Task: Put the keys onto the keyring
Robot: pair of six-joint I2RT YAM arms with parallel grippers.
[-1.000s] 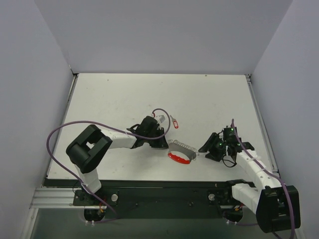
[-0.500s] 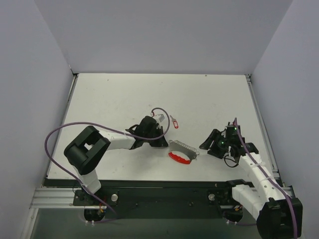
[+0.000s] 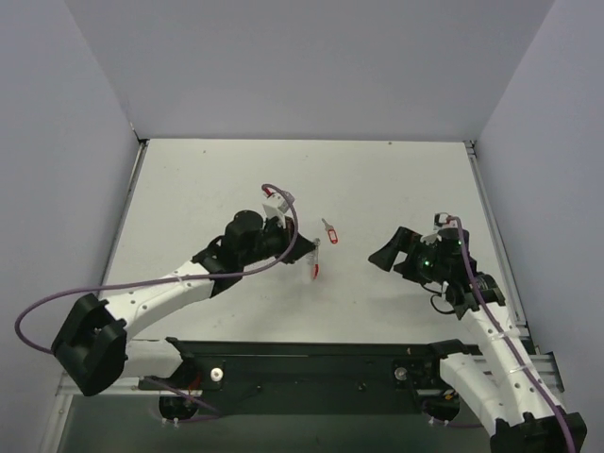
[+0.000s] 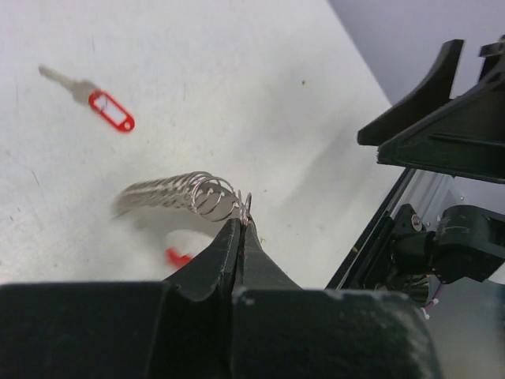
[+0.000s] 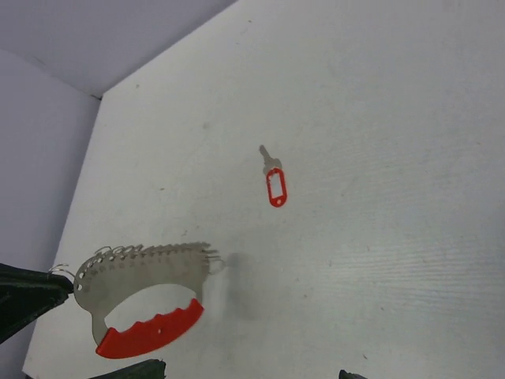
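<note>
The keyring [image 5: 142, 272] hangs on edge above the table, its silvery ridged band on top and its red arc [image 5: 150, 332] below. My left gripper [image 4: 242, 221] is shut on a small wire ring at the end of that band. In the top view the keyring [image 3: 314, 261] shows as a thin vertical sliver at my left gripper's [image 3: 304, 253] tip. The small key with its red head [image 3: 330, 231] lies flat on the table just beyond, also visible as the key [image 5: 274, 183] and the key [image 4: 102, 104]. My right gripper [image 3: 385, 253] stands open and empty to the right, apart from both.
White tabletop with grey walls on three sides. The black rail [image 3: 311, 357] runs along the near edge. A purple cable [image 3: 283, 203] loops over the left wrist. The right arm's dark body [image 4: 442, 134] fills the right side of the left wrist view.
The left arm lifted the keyring off the table, so it now hangs on edge. The right gripper opened wide and rose away from it.
</note>
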